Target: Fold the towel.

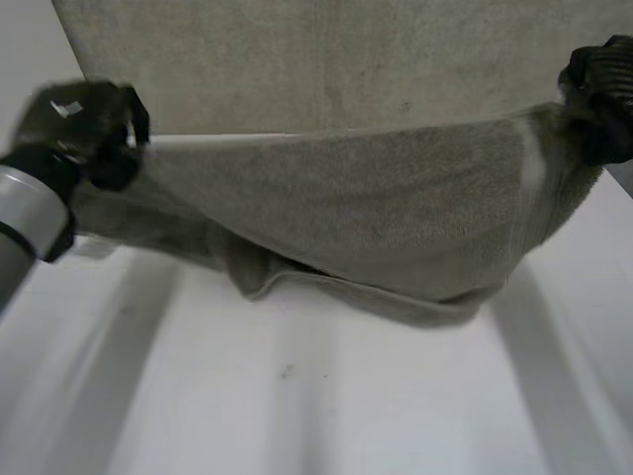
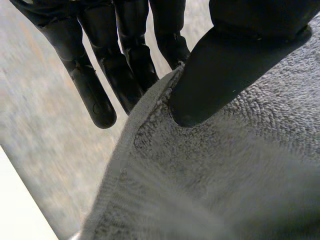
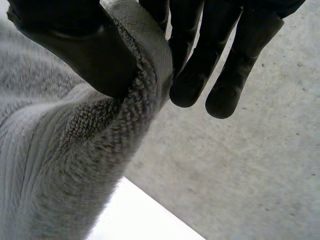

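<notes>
head: from behind, looking down at table (image 1: pixel 297 396) | wrists: close, along left hand (image 2: pixel 225 65), right hand (image 3: pixel 75 50) | shared: towel (image 1: pixel 376 218)

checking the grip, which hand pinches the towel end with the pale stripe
The right hand, at the head view's right: the pale stripe crosses the towel just beside it. The left hand pinches the opposite, plain end.

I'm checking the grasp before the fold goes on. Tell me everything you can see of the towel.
The towel is grey-beige terry cloth with a looped pile, a hemmed edge and a paler band near its right end. It is lifted clear of the white table and sags in a creased fold between the hands. The left hand pinches its left end and the right hand its right end, each with the thumb against the fingers.
</notes>
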